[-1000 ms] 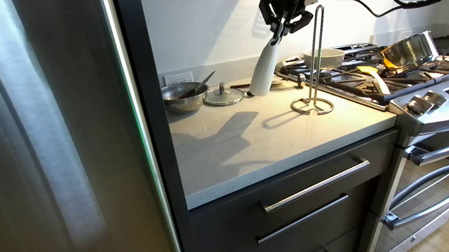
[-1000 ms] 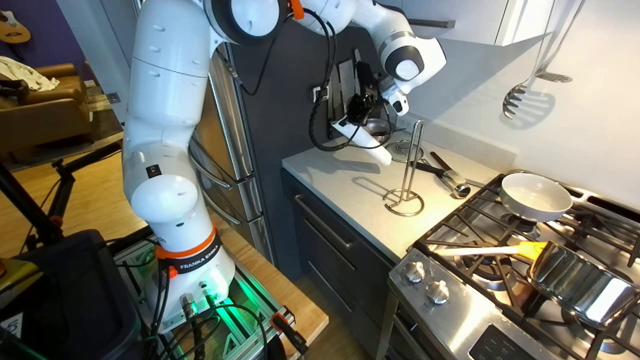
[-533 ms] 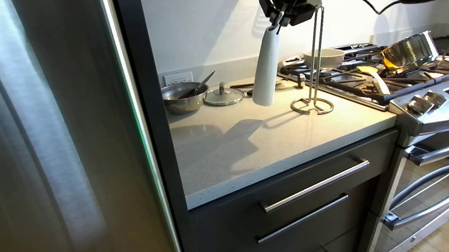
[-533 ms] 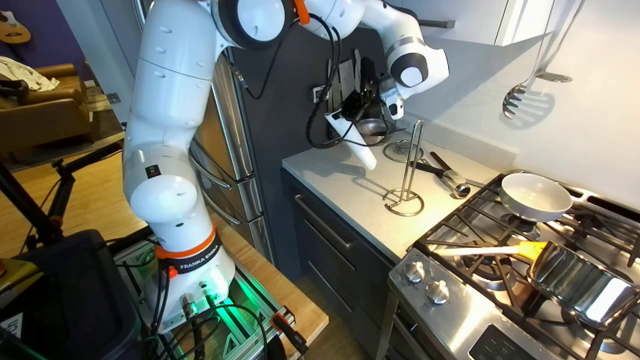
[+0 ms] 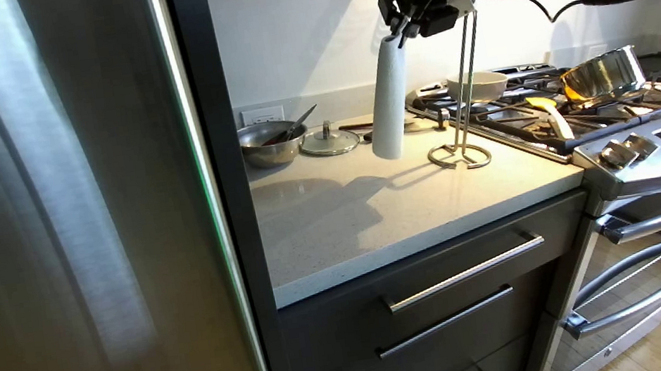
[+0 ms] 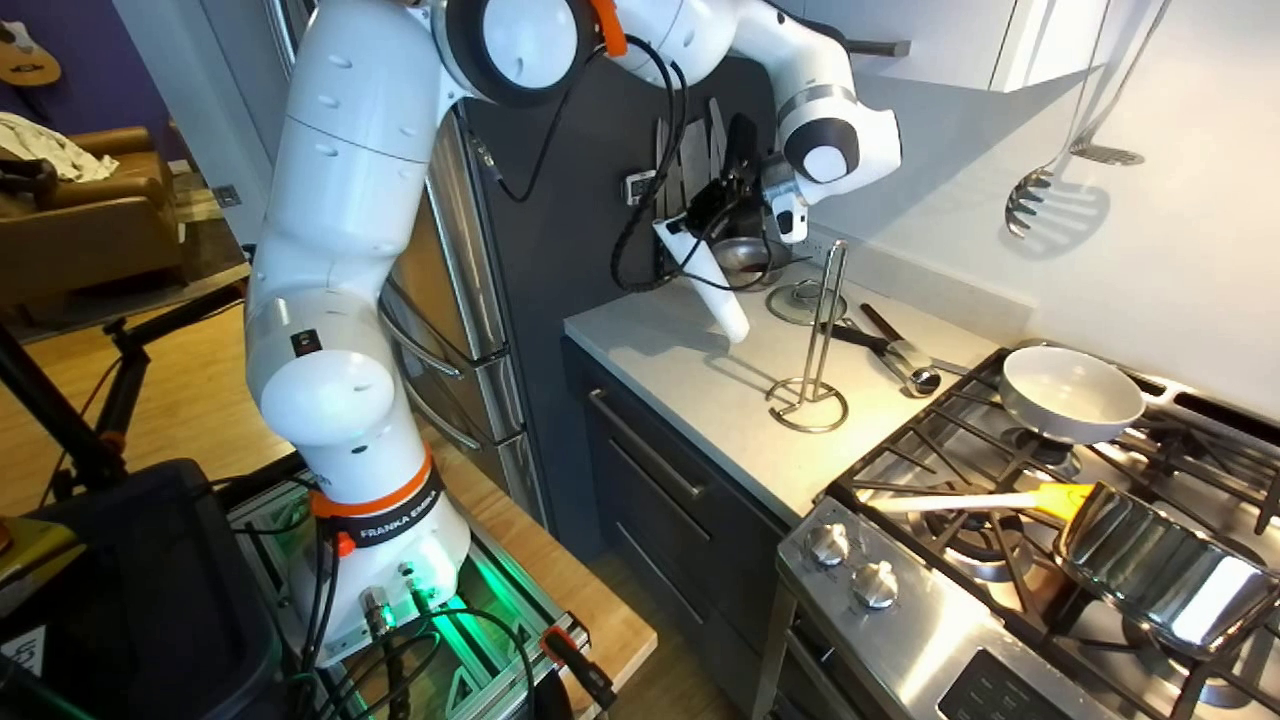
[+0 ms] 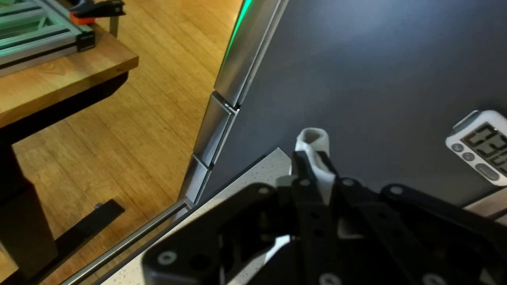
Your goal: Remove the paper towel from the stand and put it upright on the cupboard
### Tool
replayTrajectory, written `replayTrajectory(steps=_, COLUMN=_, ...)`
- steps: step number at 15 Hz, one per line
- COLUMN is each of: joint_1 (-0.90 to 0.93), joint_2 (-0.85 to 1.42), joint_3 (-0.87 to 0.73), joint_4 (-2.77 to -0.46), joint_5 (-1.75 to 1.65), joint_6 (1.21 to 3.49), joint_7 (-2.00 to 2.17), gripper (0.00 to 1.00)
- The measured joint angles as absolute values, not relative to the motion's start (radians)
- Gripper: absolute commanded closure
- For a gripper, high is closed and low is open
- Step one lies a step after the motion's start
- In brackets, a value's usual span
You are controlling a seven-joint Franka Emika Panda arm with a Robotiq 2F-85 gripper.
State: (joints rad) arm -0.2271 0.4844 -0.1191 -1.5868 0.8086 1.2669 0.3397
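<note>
The paper towel (image 5: 388, 101) is a slim white roll, off the stand. My gripper (image 5: 401, 32) is shut on its upper rim, with the fingers pinching the wall, as the wrist view shows the gripper (image 7: 313, 157) and the paper towel (image 7: 322, 139). The roll leans, its lower end just over the cupboard top (image 5: 429, 211); I cannot surely tell whether it touches. It also shows in an exterior view (image 6: 722, 308), partly behind a cable. The stand (image 5: 470, 84) stands bare on the cupboard, to the right of the roll in both exterior views.
Behind the roll lie a metal bowl (image 5: 271, 148), a glass lid (image 5: 330, 142) and several utensils (image 6: 885, 345). The steel stove (image 6: 915, 620) adjoins the cupboard, bearing a white bowl (image 6: 1070, 395) and a pot (image 6: 1165, 570). The tall fridge (image 5: 89, 243) stands on the opposite side.
The roll has swung more upright. Its lower end has come down and moved away from the stand. The gripper and arm have shifted slightly, and the grip has stayed shut.
</note>
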Motion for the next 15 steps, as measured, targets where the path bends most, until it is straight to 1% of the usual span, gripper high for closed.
replayTrajectory(steps=7, joint_1=-0.248, joint_2=0.535, joint_3=-0.156, joint_4=-1.587, joint_5=1.03, joint_6=1.257, joint_7=0.565, gripper=0.98)
replayTrajectory(steps=15, joint_1=-0.247, joint_2=0.556, joint_3=-0.161, joint_4=-1.592, joint_5=1.17, joint_6=1.257, joint_7=0.692, gripper=0.98)
